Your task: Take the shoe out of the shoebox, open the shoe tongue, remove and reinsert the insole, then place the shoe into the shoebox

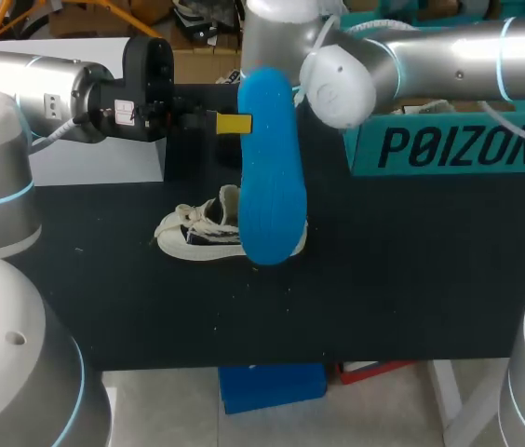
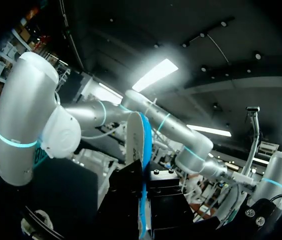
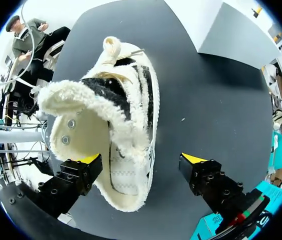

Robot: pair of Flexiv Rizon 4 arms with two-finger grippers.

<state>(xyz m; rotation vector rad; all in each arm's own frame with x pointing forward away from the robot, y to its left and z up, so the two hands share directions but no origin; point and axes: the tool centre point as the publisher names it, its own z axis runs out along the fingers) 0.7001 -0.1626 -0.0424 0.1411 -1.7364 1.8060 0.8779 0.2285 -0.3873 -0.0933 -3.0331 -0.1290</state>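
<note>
A white canvas shoe (image 1: 197, 233) with fleece lining stands on its sole on the black table (image 1: 411, 279). My left gripper (image 1: 230, 123) is shut on the upper left edge of the blue insole (image 1: 270, 168), which hangs upright above the shoe. In the left wrist view the insole (image 2: 143, 165) shows edge-on between the black fingers. My right gripper (image 3: 141, 159) is open above the shoe (image 3: 116, 125), with its yellow tips on either side of the heel and not touching it. In the head view the insole hides the right gripper.
The teal shoebox (image 1: 458, 144) stands at the back right, behind my right arm (image 1: 430, 60). A white board (image 1: 104, 160) stands at the back left. A blue object (image 1: 272, 384) sits below the table's front edge.
</note>
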